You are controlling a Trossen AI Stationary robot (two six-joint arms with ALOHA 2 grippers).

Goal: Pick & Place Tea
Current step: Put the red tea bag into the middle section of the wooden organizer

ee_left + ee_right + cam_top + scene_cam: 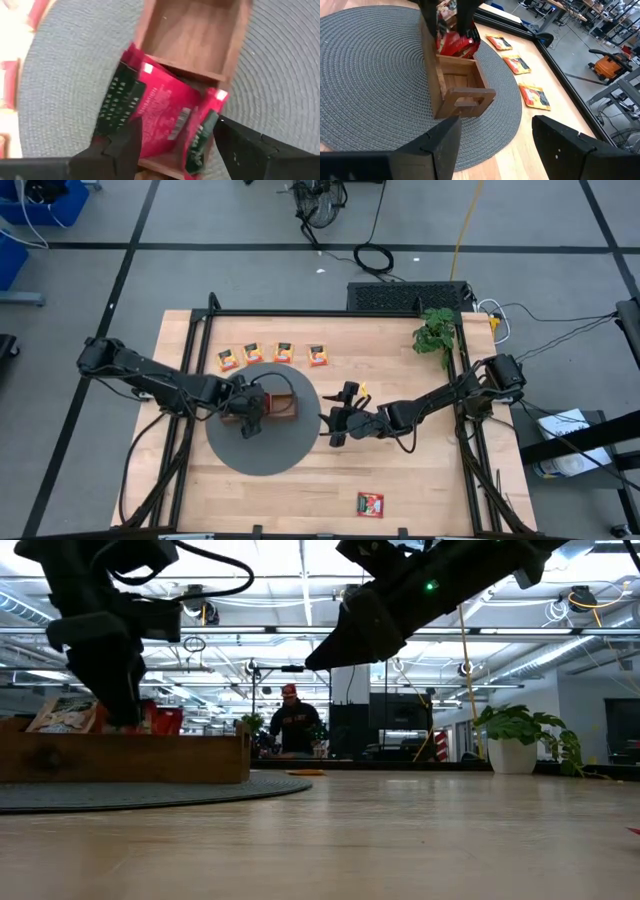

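A brown wooden tray (pixel 282 406) sits on a round grey mat (pixel 262 445). Red packets with green ends (pixel 167 112) stand tilted in one tray compartment, and the compartment beside it (pixel 195 35) is bare. My left gripper (pixel 175 137) is open over the tray, one finger on each side of the red packets. My right gripper (pixel 495 125) is open and holds nothing; it hovers just right of the mat (pixel 338 425), facing the tray (pixel 457 85). Several orange-yellow packets (pixel 270 355) lie in a row beyond the mat. One red packet (pixel 371 504) lies near the near edge. My left gripper comes down from above with its fingers (pixel 122 147) on either side of the tilted red packet (pixel 167 112), whose lower end is in the tray. I cannot tell whether the fingers touch it.
A potted plant (pixel 437 332) stands at the table's far right corner. Something orange-yellow (pixel 362 389) shows beside my right arm, partly hidden by it. Bare wood lies between the mat and the near and right edges. A person (pixel 290 725) stands in the room beyond the table.
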